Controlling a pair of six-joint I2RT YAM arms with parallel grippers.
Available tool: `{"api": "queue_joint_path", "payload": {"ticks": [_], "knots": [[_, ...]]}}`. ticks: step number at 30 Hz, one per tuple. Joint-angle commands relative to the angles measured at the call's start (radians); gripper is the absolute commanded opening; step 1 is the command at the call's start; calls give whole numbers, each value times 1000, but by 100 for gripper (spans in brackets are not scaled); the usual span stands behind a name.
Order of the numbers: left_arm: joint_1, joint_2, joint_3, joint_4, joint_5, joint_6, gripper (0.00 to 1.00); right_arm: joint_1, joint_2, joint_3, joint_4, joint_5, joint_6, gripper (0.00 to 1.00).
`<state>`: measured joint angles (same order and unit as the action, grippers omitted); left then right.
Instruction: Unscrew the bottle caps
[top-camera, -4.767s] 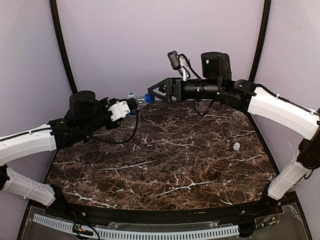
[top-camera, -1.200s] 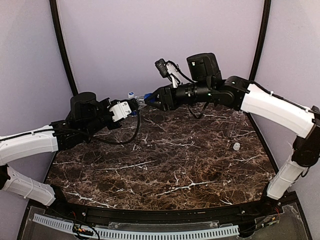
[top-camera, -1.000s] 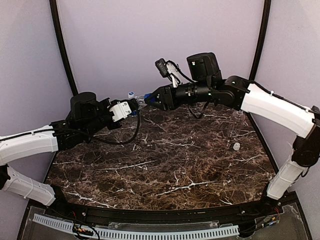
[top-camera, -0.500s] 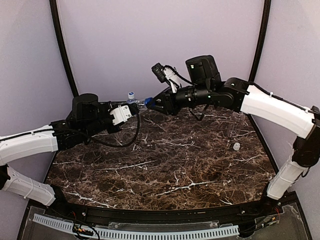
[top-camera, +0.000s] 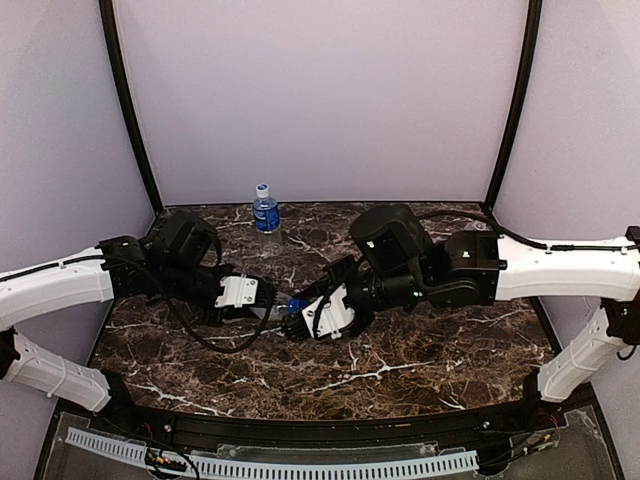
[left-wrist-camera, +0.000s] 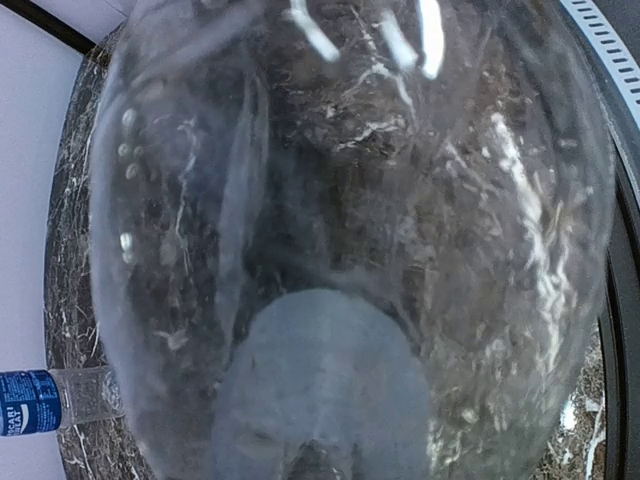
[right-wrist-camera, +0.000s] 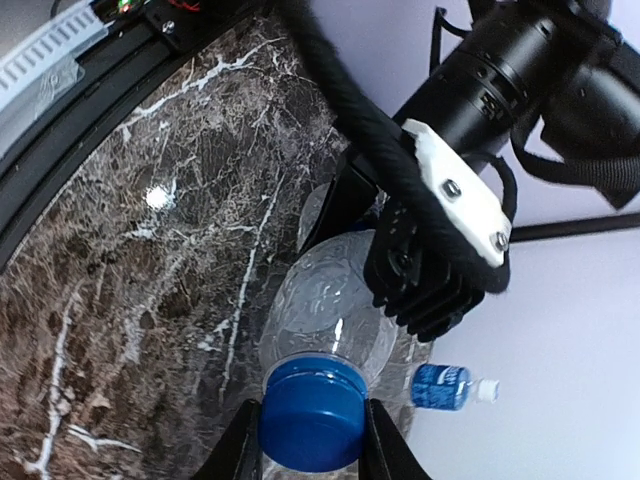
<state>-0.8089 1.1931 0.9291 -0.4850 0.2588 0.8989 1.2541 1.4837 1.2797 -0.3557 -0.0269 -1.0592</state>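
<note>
A clear bottle (right-wrist-camera: 325, 295) lies sideways in the air between my two grippers, just above the middle of the marble table (top-camera: 180, 350). My left gripper (top-camera: 266, 299) is shut on its body, and that body (left-wrist-camera: 340, 230) fills the left wrist view and hides the fingers. My right gripper (right-wrist-camera: 310, 432) is shut on its dark blue cap (right-wrist-camera: 308, 412), one finger on each side. In the top view the cap (top-camera: 293, 305) shows as a blue spot between the two gripper heads. A second bottle (top-camera: 265, 209), with a blue label and a pale cap (right-wrist-camera: 487, 390), stands upright at the back.
The purple back wall and two black corner poles (top-camera: 125, 100) close in the table. A black rail with a white toothed strip (top-camera: 260, 466) runs along the near edge. The right arm (top-camera: 560, 270) stretches across the right half of the table.
Both arms have swung down from the back of the table to its near middle, carrying the clear bottle. The right gripper has closed on the blue cap. The labelled bottle now stands alone.
</note>
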Motion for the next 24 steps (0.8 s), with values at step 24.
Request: {"api": "queue_joint_path", "payload": {"ticks": [24], "knots": [[-1, -28, 12, -41, 62, -6, 17, 37, -223, -280, 444, 82, -550, 0]]}}
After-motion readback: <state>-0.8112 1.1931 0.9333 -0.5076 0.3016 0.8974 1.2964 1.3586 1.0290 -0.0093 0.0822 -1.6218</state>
